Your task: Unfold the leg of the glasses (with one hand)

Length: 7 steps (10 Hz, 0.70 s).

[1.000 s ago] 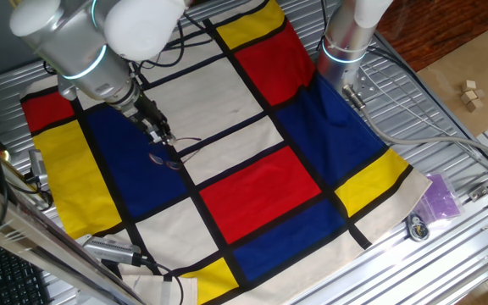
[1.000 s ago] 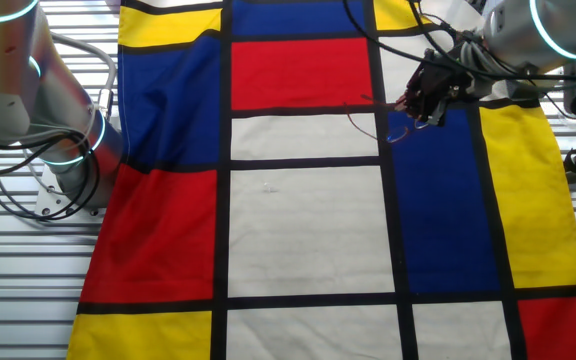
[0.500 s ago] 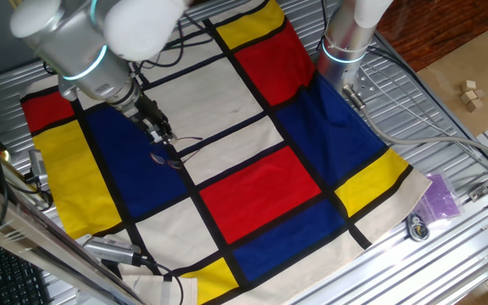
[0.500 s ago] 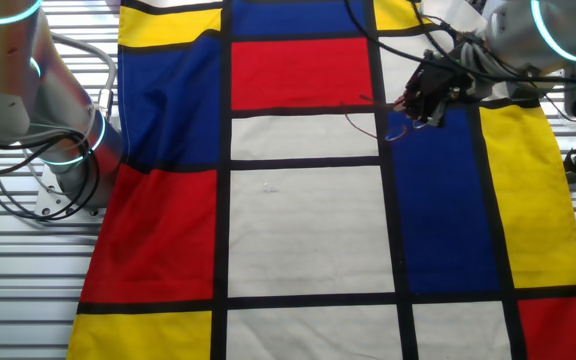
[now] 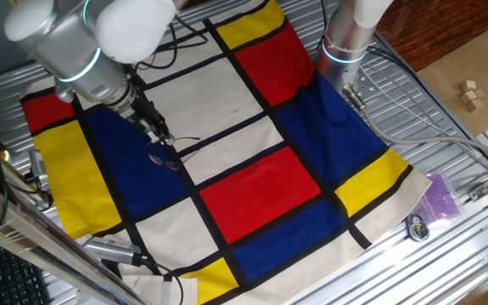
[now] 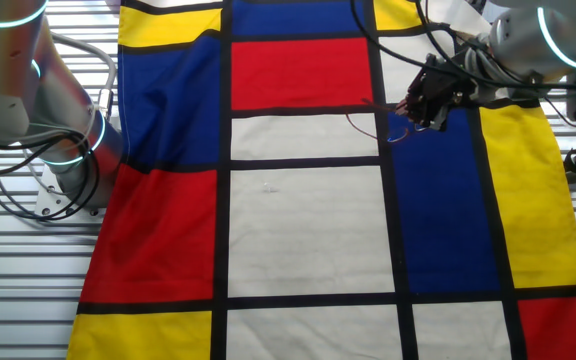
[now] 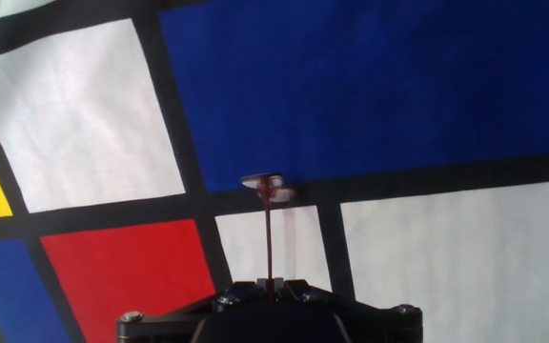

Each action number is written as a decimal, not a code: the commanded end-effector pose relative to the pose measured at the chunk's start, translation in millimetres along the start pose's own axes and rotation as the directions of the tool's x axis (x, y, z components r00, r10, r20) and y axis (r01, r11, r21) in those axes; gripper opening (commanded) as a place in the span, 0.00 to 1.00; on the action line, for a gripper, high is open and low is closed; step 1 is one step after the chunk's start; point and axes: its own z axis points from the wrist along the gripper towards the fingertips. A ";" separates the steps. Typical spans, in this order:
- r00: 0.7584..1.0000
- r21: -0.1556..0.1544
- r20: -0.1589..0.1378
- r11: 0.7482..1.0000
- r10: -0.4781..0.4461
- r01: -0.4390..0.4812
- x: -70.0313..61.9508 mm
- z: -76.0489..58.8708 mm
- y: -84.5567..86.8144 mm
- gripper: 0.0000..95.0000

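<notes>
The glasses (image 5: 167, 158) are tiny dark wire spectacles held in the air above the edge of a blue square of the checked cloth (image 5: 261, 182), near a black line. In the other fixed view the glasses (image 6: 392, 131) are just left of my gripper (image 6: 420, 110), with one thin leg reaching left over the white square. In the hand view a thin dark red leg (image 7: 268, 238) runs straight up from between my jaws to the frame's hinge end (image 7: 265, 187). My gripper (image 7: 270, 284) is shut on that leg. The lenses are hard to make out.
A second robot arm's base (image 5: 346, 44) stands on the cloth's far edge, with cables trailing beside it. A purple bag (image 5: 440, 196), a small round metal part (image 5: 417, 226) and wooden blocks (image 5: 471, 93) lie off the cloth at right. A metal tool (image 5: 113, 251) lies at the near corner.
My arm has shifted slightly to the left in one fixed view. The gripper stays shut on the leg and the glasses have barely moved.
</notes>
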 end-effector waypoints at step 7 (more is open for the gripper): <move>1.000 0.000 -0.008 1.000 -0.001 0.001 -13.7 4.4 -3.8 0.00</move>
